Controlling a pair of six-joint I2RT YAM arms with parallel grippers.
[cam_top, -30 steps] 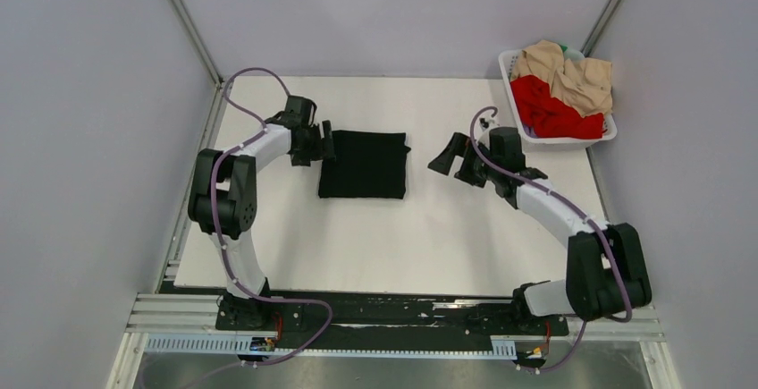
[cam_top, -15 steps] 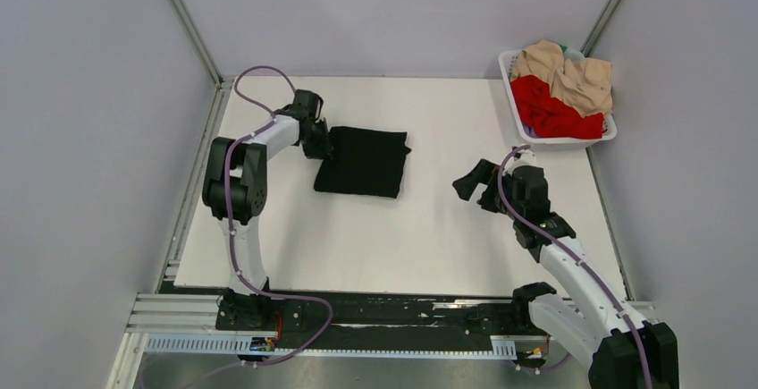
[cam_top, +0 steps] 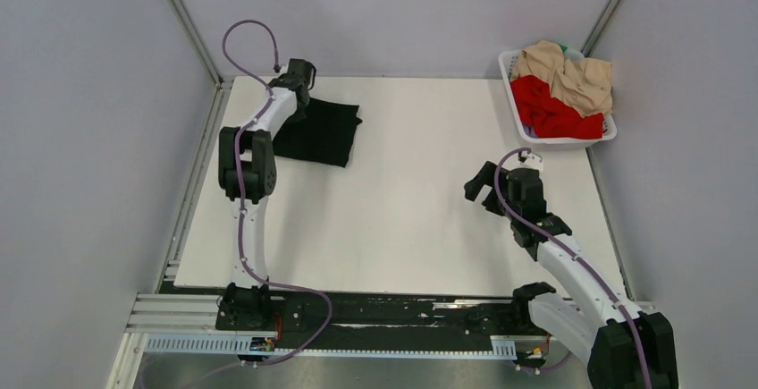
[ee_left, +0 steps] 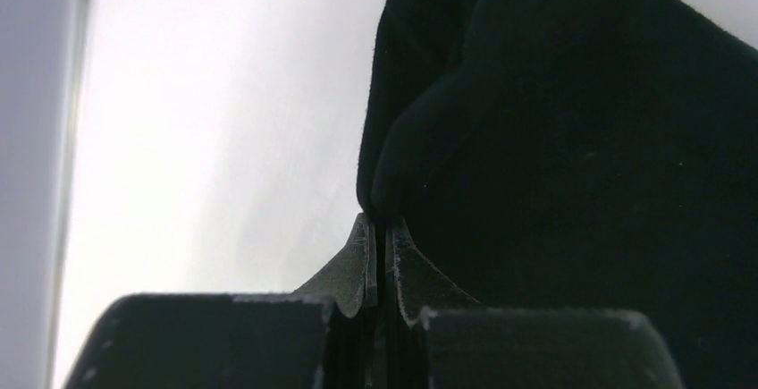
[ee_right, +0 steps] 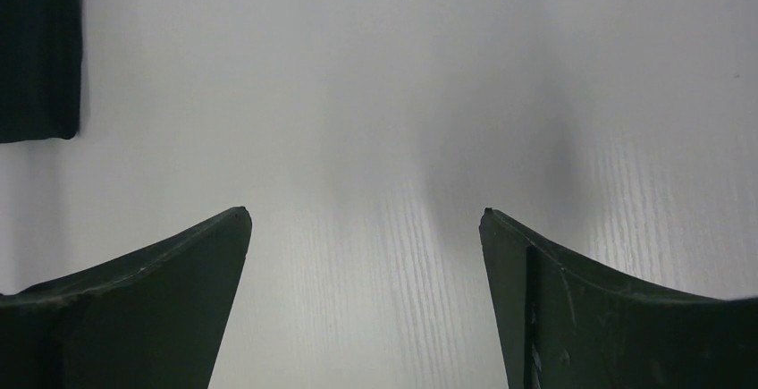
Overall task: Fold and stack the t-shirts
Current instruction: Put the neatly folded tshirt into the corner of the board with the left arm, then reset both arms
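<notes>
A folded black t-shirt (cam_top: 322, 133) lies at the table's far left, slightly skewed. My left gripper (cam_top: 300, 103) is shut on its left edge; the wrist view shows the fingertips (ee_left: 381, 228) pinching a bunched fold of the black cloth (ee_left: 572, 139). A red t-shirt (cam_top: 550, 107) and a beige t-shirt (cam_top: 572, 71) lie crumpled in the white basket (cam_top: 512, 98) at the far right. Over bare table on the right, my right gripper (cam_top: 483, 190) is open with nothing between its fingers (ee_right: 179, 264). A corner of the black t-shirt (ee_right: 36, 49) shows at that view's upper left.
Grey walls close in the table on three sides, with metal posts in the back corners. The left arm stretches up along the table's left edge (cam_top: 207, 139). The white tabletop (cam_top: 420, 139) spans the middle.
My left gripper shut on the black t-shirt's edge and dragged it toward the far left corner. The right arm drew back toward the near right and stays open.
</notes>
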